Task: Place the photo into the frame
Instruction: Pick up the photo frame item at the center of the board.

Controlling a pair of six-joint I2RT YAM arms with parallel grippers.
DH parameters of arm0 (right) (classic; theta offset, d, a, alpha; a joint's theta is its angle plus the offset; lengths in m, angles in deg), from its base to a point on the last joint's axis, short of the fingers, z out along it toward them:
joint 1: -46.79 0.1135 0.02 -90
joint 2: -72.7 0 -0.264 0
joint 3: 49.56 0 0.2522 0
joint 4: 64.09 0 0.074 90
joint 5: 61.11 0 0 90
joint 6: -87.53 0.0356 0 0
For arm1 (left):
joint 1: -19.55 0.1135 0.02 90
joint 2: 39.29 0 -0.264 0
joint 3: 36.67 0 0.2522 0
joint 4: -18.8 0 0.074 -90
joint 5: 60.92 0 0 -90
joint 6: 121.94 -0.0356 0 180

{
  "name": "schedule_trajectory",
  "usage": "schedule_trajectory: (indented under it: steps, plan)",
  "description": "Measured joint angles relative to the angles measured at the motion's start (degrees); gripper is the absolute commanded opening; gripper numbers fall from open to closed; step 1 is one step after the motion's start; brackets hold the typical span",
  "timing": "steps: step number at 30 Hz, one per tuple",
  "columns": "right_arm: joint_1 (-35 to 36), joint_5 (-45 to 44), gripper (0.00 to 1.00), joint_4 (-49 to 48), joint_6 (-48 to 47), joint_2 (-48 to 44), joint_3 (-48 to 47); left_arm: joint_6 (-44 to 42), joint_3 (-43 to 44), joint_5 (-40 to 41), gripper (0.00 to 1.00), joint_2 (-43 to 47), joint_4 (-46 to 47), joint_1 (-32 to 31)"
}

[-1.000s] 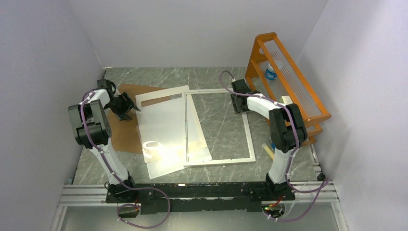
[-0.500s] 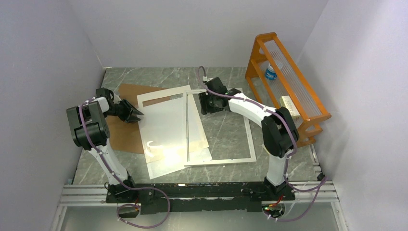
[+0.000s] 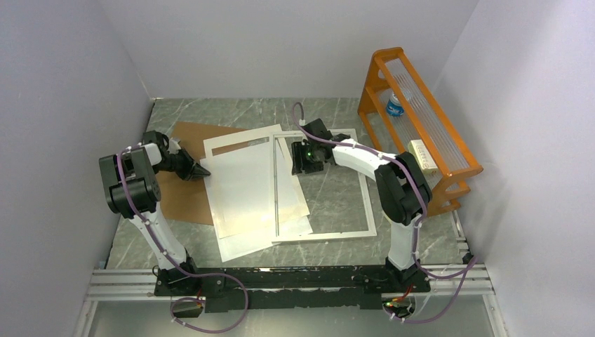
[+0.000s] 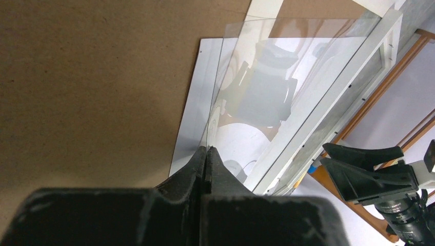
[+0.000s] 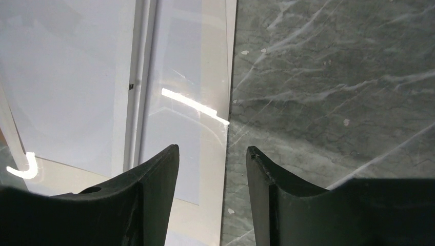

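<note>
The frame (image 3: 326, 236), narrow and white, lies flat mid-table; one rail shows in the left wrist view (image 4: 333, 97) and the right wrist view (image 5: 134, 61). Overlapping white sheets and a clear sheet (image 3: 242, 189) lie under its left rail. The photo's printed side shows nowhere, and I cannot tell if one white sheet is it. My left gripper (image 3: 203, 170) (image 4: 206, 148) is shut on the clear sheet's (image 4: 287, 66) left edge. My right gripper (image 3: 306, 160) (image 5: 212, 148) hangs open over the sheets' right edge inside the frame, holding nothing.
A white mat with a cut-out (image 3: 235, 142) lies in the pile. A brown backing board (image 3: 184, 196) (image 4: 92, 77) sits under the pile's left side. An orange rack (image 3: 421, 119) holding a bottle (image 3: 395, 105) stands at the back right.
My left gripper slid right to the sheets' edge and shut on the clear sheet. My right arm swung left from the frame's far right corner to over the sheets. The pile shifted slightly.
</note>
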Motion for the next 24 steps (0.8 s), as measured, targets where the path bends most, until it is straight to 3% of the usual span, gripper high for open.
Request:
schedule_trajectory:
  steps: [5, 24]
  plan:
    - [0.0, -0.3, 0.54, 0.0, 0.0, 0.2, 0.3, -3.1, 4.6, 2.3, 0.03, 0.0, -5.9, 0.4]
    - [1.3, -6.5, 0.63, 3.8, 4.6, 3.8, -4.3, -9.8, 35.9, 26.7, 0.03, 3.4, -26.4, 4.2]
